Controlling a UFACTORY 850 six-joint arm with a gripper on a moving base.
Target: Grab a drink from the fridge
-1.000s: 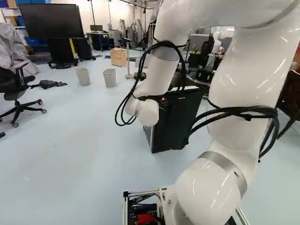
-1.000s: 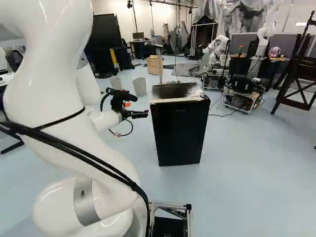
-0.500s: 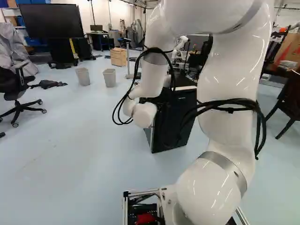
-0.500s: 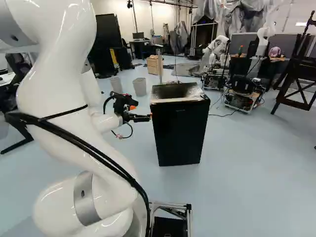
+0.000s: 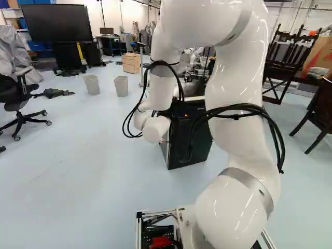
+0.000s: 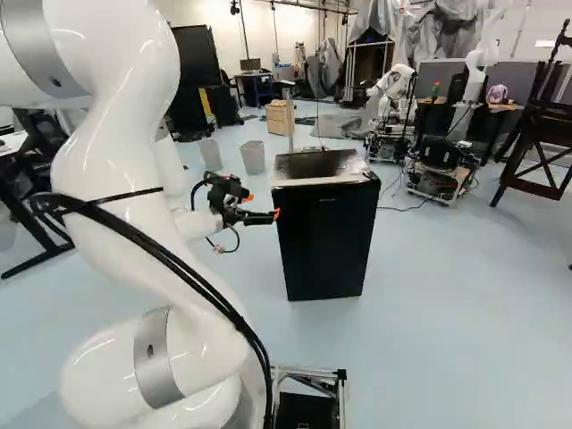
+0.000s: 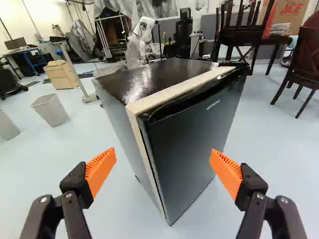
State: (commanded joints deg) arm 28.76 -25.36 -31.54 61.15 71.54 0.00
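Black fridge, upright, door facing base

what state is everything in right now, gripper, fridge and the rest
gripper, open, holding nothing
fridge, upright
fridge door, shut
fridge's inside, hidden
big screen, dark
two bins, upright

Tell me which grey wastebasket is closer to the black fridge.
In the left base view, the right wastebasket: it stands nearer both the black fridge and the wooden cabinet than the left wastebasket does.
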